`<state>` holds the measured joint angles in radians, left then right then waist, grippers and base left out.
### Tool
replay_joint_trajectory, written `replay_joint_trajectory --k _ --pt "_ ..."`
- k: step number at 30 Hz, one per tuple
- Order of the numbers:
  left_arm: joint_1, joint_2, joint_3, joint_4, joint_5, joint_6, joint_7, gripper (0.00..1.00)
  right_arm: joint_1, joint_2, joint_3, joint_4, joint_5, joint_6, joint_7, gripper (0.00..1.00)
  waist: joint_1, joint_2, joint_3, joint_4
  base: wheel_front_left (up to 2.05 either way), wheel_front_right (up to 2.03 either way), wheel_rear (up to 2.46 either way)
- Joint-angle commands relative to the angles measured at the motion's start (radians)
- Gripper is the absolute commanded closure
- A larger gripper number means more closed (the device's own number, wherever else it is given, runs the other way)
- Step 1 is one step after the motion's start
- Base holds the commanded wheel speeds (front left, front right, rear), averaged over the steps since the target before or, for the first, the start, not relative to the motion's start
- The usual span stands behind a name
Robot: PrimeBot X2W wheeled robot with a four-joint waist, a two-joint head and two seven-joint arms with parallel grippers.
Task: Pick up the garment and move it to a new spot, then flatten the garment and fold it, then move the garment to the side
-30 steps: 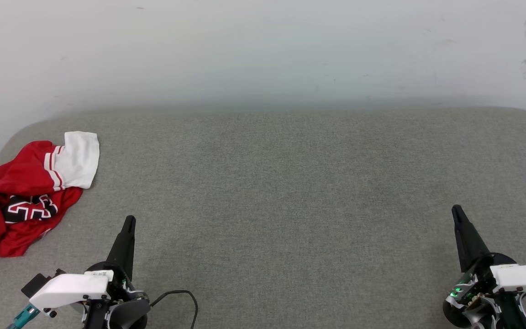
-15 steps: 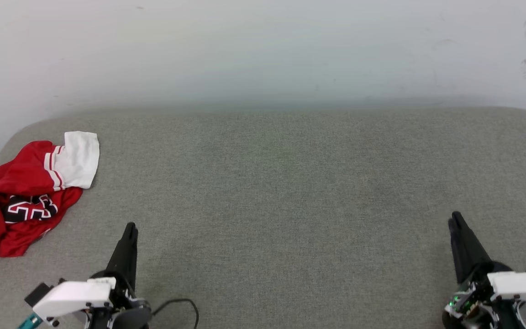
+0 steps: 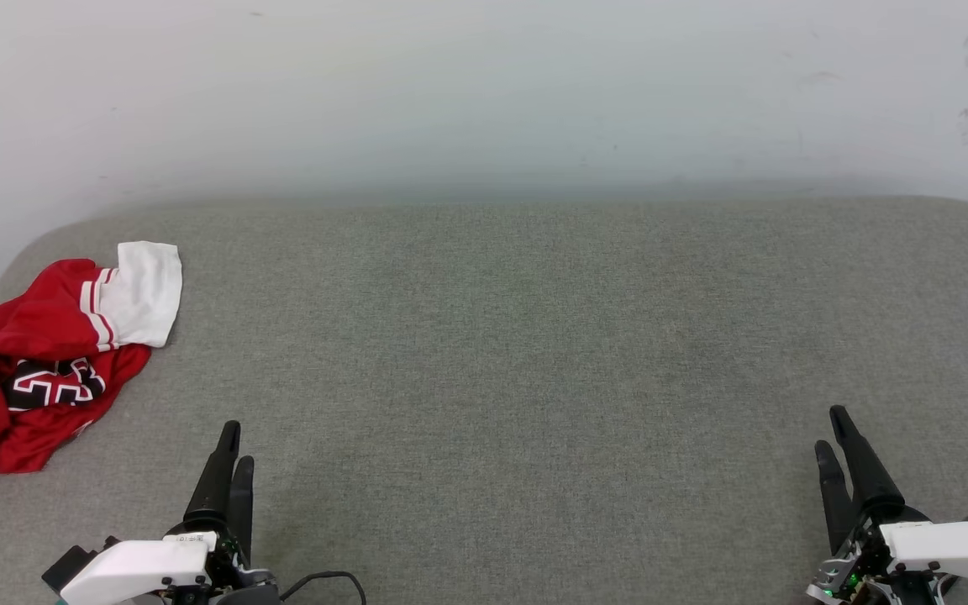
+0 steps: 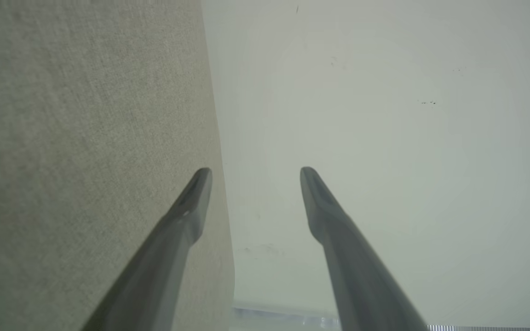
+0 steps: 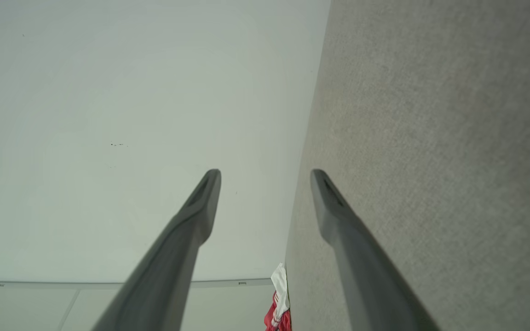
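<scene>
The garment (image 3: 39,353), a red jersey with a white sleeve and black print, lies crumpled at the far left of the grey padded surface (image 3: 518,336). A sliver of the garment (image 5: 279,305) also shows at the bottom of the right wrist view. My left gripper (image 3: 236,443) stands open at the lower left, a short way right of and nearer than the garment, holding nothing. In the left wrist view its fingers (image 4: 191,207) are spread apart. At the lower right my right gripper (image 3: 830,428) is open and empty, far from the garment, its fingers (image 5: 334,202) apart.
A white wall (image 3: 484,92) rises behind the grey surface. The surface's rounded edges run at the far left and far right. A black cable (image 3: 328,578) loops beside my left wrist at the bottom.
Both grippers have gone from shut to open. Both arms have drawn back toward the bottom of the head view. The garment has not moved.
</scene>
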<state>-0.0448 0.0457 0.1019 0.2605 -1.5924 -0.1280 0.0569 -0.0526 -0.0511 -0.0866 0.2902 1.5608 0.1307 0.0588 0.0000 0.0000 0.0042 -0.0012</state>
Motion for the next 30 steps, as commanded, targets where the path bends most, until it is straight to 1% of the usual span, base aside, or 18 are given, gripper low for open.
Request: replay_joint_trajectory --k 1,8,14,17,24,30 --pt "-0.008 0.002 0.002 -0.022 0.009 -0.001 -0.010 0.00 -0.015 0.000 0.002 -0.020 -0.014 0.000 -0.010 0.00 0.0000 0.0000 0.000 0.000 0.00 0.00 0.00" --pt "0.004 0.003 0.021 -0.018 0.048 -0.001 -0.041 0.00 -0.018 0.000 0.010 -0.007 -0.055 0.000 -0.041 0.00 0.0000 0.0000 -0.002 -0.002 0.00 0.00 0.00" --pt "0.008 0.003 0.037 -0.031 0.103 -0.002 -0.066 0.00 -0.024 0.000 0.004 -0.002 -0.162 0.000 -0.066 0.00 0.0000 0.0000 -0.003 -0.003 0.00 0.00 0.00" --pt "0.007 0.003 0.064 -0.046 0.135 -0.002 -0.078 0.00 -0.028 0.000 -0.003 -0.012 -0.235 0.000 -0.078 0.00 0.0000 0.0000 -0.002 -0.004 0.00 0.00 0.00" --pt "0.000 0.003 0.128 -0.064 0.255 -0.002 -0.104 0.00 -0.033 0.000 -0.015 -0.056 -0.444 0.000 -0.105 0.00 0.0000 0.0000 0.000 -0.005 0.00 0.00 0.00" --pt "0.003 0.004 0.134 -0.107 0.382 -0.002 -0.125 0.00 -0.028 0.000 -0.003 -0.104 -0.623 0.000 -0.126 0.00 0.0000 0.0000 0.002 -0.006 0.00 0.00 0.00"
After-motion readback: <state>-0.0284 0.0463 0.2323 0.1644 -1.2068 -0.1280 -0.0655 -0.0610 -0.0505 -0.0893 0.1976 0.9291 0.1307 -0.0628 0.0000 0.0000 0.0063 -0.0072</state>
